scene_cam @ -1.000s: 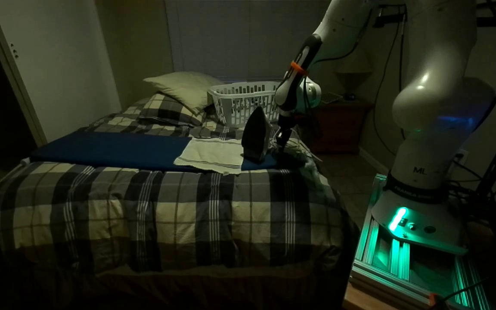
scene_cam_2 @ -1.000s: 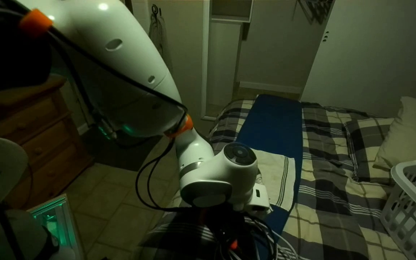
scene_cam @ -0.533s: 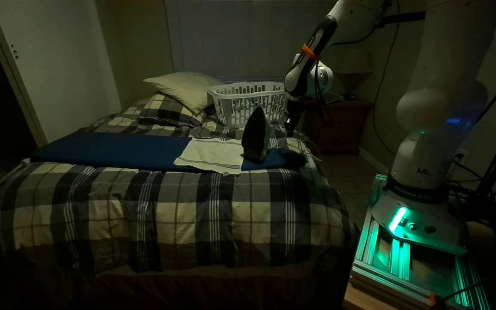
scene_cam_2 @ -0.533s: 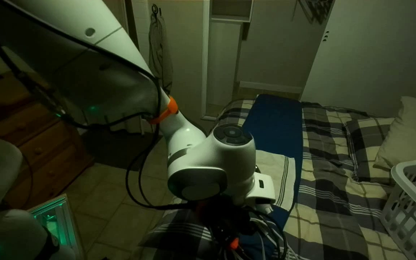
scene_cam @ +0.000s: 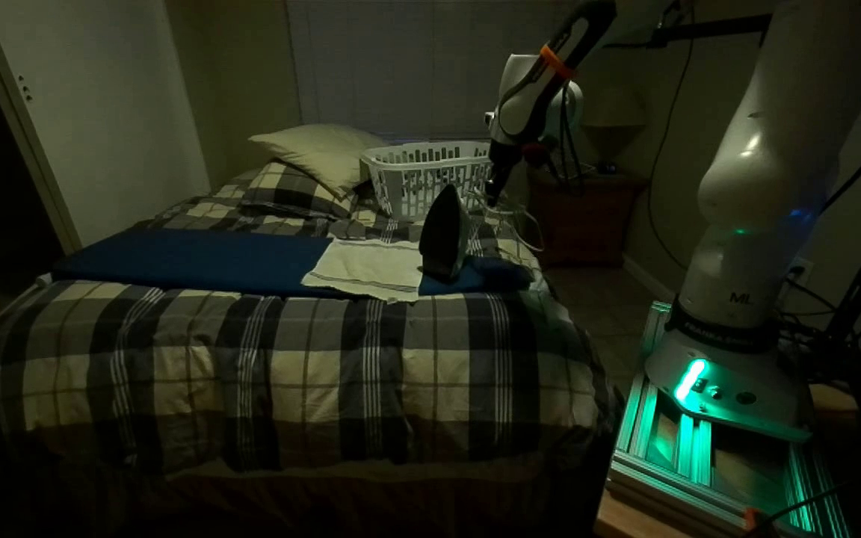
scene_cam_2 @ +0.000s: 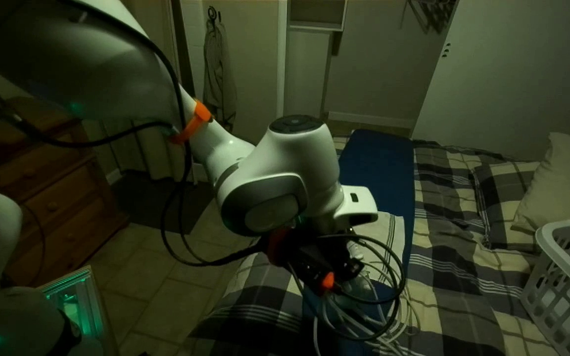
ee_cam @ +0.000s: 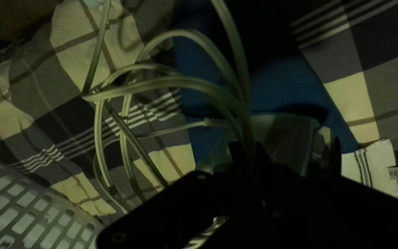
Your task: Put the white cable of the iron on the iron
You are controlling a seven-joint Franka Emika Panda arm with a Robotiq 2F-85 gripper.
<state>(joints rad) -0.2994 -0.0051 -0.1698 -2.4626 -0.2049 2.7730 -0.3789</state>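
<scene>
The dark iron [scene_cam: 445,235] stands on its heel with the tip up, on the blue mat at the right side of the bed. In the wrist view its pale translucent body [ee_cam: 282,138] lies just beyond the fingers. The white cable [ee_cam: 171,81] hangs in several loose loops; it also shows in both exterior views [scene_cam: 519,218] [scene_cam_2: 359,321]. My gripper [ee_cam: 249,152] is shut on a bundle of the loops and holds it above the bed, behind and right of the iron in an exterior view [scene_cam: 492,198]. The bundle's lower part between the fingers is too dark to see.
The white lattice laundry basket [scene_cam: 430,179] stands behind the iron. A folded white cloth [scene_cam: 371,267] lies on the blue mat [scene_cam: 199,258] beside the iron. Pillows [scene_cam: 326,153] lie at the head of the bed. A nightstand [scene_cam: 584,220] stands beyond the bed.
My gripper has risen from beside the iron, carrying cable loops up off the bed. The arm has pulled back and up. The iron has not moved.
</scene>
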